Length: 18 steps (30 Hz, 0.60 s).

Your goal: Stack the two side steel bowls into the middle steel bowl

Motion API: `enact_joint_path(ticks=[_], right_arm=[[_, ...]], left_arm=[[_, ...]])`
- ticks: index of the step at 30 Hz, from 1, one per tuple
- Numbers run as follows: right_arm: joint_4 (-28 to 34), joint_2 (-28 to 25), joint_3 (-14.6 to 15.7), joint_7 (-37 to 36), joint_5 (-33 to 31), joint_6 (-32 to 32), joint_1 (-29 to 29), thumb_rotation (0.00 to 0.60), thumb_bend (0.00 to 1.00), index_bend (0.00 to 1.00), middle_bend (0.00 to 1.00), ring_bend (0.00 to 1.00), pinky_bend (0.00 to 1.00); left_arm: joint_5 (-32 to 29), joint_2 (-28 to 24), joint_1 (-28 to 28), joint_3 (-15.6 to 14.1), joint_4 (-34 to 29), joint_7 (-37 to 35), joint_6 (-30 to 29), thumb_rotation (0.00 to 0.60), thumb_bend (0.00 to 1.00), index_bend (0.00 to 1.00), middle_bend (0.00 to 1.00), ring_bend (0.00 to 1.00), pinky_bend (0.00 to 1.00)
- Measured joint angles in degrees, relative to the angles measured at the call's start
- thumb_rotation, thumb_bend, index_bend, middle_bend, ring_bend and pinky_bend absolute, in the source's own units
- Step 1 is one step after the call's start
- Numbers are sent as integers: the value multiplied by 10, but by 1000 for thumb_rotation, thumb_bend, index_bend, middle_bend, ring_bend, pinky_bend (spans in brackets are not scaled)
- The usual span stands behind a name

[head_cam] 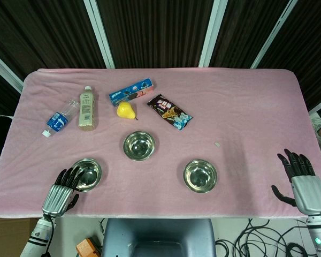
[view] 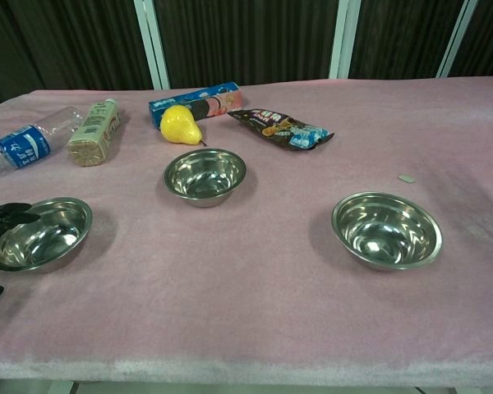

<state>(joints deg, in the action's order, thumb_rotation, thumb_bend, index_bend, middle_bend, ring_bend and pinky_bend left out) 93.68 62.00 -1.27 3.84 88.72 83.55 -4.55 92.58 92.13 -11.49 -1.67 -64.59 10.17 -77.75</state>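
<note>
Three steel bowls sit on the pink tablecloth. The middle bowl (head_cam: 139, 145) (view: 204, 175) stands furthest back, and all three hold nothing. The left bowl (head_cam: 87, 174) (view: 41, 234) is near the front edge. My left hand (head_cam: 63, 191) (view: 2, 218) reaches it from the left, its dark fingers lying over the bowl's left rim and the thumb apart below, with no grip showing. The right bowl (head_cam: 200, 175) (view: 386, 229) stands alone. My right hand (head_cam: 302, 179) hovers far to its right at the table's edge, fingers spread and holding nothing; the chest view does not show it.
Behind the bowls lie a water bottle (head_cam: 60, 118) (view: 29, 141), a beige drink bottle (head_cam: 86, 108) (view: 92, 134), a blue biscuit box (head_cam: 130, 91) (view: 195, 101), a yellow pear (head_cam: 125, 110) (view: 179, 125) and a dark snack packet (head_cam: 169, 112) (view: 281, 128). A small white scrap (head_cam: 217, 143) (view: 407, 178) lies right of the middle.
</note>
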Motion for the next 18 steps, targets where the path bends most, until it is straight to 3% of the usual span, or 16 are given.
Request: enact_joint_path(ticks=[6, 18], right_arm=[[1, 0, 0, 1, 0, -3, -1, 600, 422, 0, 0, 0, 0], [2, 0, 3, 1, 6, -2, -1, 600, 422, 0, 0, 0, 0]], left_arm=[[7, 7, -3, -1, 13, -14, -13, 600, 438, 287, 10, 0, 100], [18, 49, -15, 3, 76, -71, -36, 600, 478, 637, 181, 26, 110]])
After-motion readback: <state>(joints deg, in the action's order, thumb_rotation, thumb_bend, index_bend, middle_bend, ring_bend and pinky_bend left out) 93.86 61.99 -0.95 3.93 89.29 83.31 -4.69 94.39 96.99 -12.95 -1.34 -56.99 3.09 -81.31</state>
